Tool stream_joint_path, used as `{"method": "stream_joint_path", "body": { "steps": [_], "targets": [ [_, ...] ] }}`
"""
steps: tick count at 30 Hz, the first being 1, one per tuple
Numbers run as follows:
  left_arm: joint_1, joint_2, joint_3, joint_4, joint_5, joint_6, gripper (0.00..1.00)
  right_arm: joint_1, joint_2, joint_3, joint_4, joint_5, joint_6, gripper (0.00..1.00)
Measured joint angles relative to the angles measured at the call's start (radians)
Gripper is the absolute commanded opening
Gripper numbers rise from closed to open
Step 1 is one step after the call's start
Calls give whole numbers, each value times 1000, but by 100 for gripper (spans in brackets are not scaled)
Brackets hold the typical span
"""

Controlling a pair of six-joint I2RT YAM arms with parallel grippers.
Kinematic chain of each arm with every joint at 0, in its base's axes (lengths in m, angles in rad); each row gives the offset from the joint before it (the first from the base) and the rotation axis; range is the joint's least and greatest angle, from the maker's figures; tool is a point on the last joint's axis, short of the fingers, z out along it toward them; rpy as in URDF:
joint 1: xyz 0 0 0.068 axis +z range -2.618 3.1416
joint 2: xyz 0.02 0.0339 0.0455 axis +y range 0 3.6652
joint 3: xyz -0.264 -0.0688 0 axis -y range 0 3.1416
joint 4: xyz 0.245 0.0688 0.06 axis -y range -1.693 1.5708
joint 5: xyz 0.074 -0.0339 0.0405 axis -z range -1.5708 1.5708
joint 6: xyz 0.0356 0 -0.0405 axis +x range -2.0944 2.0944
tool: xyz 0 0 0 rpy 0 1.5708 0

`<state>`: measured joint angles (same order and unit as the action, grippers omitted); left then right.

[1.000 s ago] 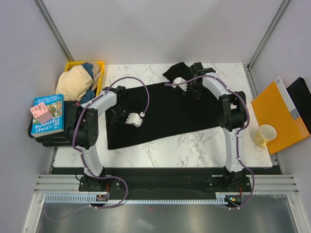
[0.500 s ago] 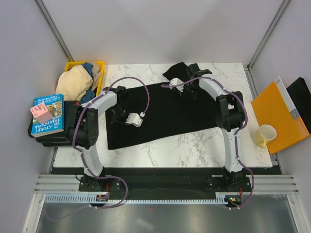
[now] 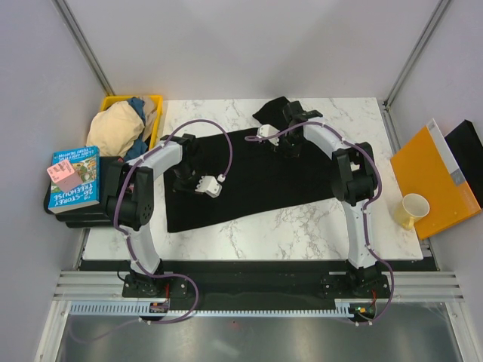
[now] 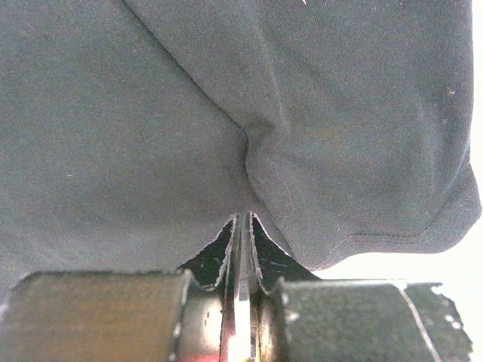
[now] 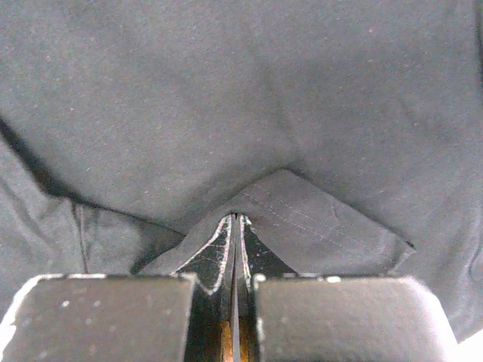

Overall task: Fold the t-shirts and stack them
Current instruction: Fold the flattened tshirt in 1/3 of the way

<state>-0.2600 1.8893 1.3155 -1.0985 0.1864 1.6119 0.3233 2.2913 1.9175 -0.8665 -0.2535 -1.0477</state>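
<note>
At the far left, off the table, a book (image 3: 74, 177) lay on a dark stack. Behind it stood a yellow bin (image 3: 156, 99) holding the crumpled beige t-shirt (image 3: 113, 128), with the blue t-shirt (image 3: 137, 104) bunched behind it. The black t-shirt (image 3: 256, 177) lay spread across the white marble table (image 3: 302, 226), running from the near left toward the far right, with a bunched part lying at the far edge.

The left gripper (image 4: 240, 219) was down over the left part of that shirt. Its jaws were pressed together on a puckered fold of the black cloth, beside a stitched hem with bare table showing past it. The right gripper (image 5: 235, 219) was down near the shirt's far edge, its jaws likewise pinched together on the black cloth, just below a turned-over hemmed corner.

To the right of the table lay an orange folder (image 3: 430, 177), with a yellow mug standing on the table beside it.
</note>
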Motion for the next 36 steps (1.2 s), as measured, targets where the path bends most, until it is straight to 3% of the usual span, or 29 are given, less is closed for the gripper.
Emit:
{"method": "stream_joint_path", "body": {
  "steps": [20, 23, 26, 36],
  "targets": [
    [-13, 1, 0, 0, 8, -3, 11, -20, 8, -72, 285, 162, 61, 3],
    [-13, 1, 0, 0, 8, -4, 11, -22, 7, -73, 288, 161, 68, 6],
    [-13, 1, -1, 0, 8, -7, 12, -23, -2, -73, 278, 157, 69, 0],
    [-18, 1, -8, -2, 8, -8, 12, -26, -112, -74, 188, 111, 46, 0]
  ]
}}
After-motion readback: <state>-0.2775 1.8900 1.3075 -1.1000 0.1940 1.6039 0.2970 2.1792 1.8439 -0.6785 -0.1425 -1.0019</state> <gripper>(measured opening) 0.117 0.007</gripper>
